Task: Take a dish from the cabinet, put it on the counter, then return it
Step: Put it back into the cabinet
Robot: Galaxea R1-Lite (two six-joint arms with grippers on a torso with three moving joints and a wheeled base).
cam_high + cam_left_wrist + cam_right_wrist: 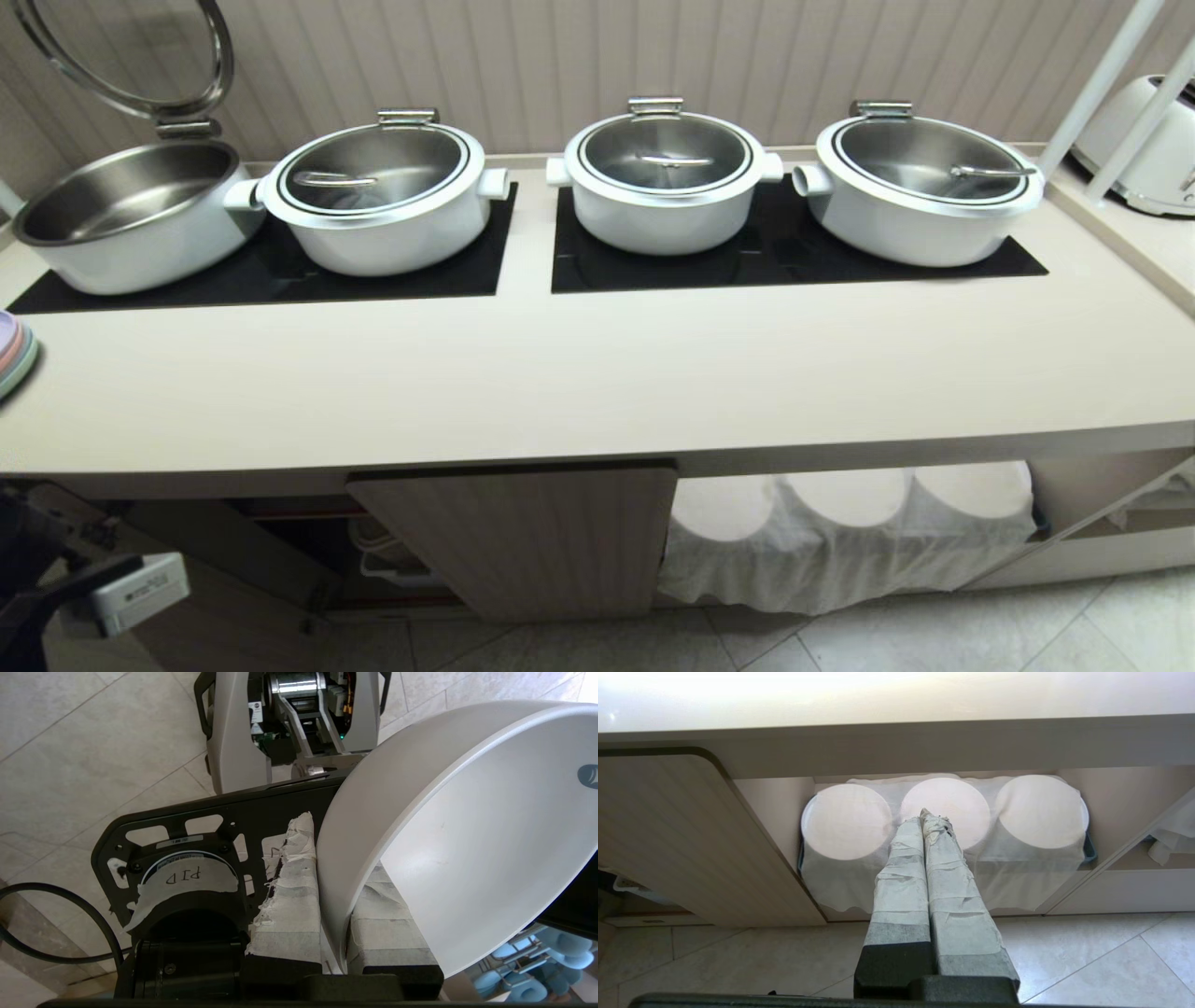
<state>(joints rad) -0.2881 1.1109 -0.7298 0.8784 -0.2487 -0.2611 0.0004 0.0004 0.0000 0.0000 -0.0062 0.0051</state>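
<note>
White ceramic, the dish (467, 826), is sitting clamped by its rim in the left hand (334, 933); the two tape-wrapped fingers (289, 891) are pressing on either side of the wall, one on the outside and one inside the bowl, closed down to the thickness of the rim. In the left wrist view the dish is hanging tilted on edge over the tiled floor (84, 742), with the robot's own base (289, 723) showing beyond it, so it is lying neither on the worktop nor on a shelf. The head view is showing the beige worktop (597, 373) bare along its front strip except for a stack of coloured plates at the left edge, with four white pots (663, 182) standing on the black inset panels (794, 257) at the back, the leftmost with its lid raised. Below, the cabinet (523, 537) is standing with one fluted door shut and the space to its left open and dark; something pale is sitting inside, possibly stacked ware, too dim to confirm. The right hand (924, 821) is hanging low in front of the white cloth (1017, 877) draped over three round shapes, its taped fingers pressed together and holding nothing.
</note>
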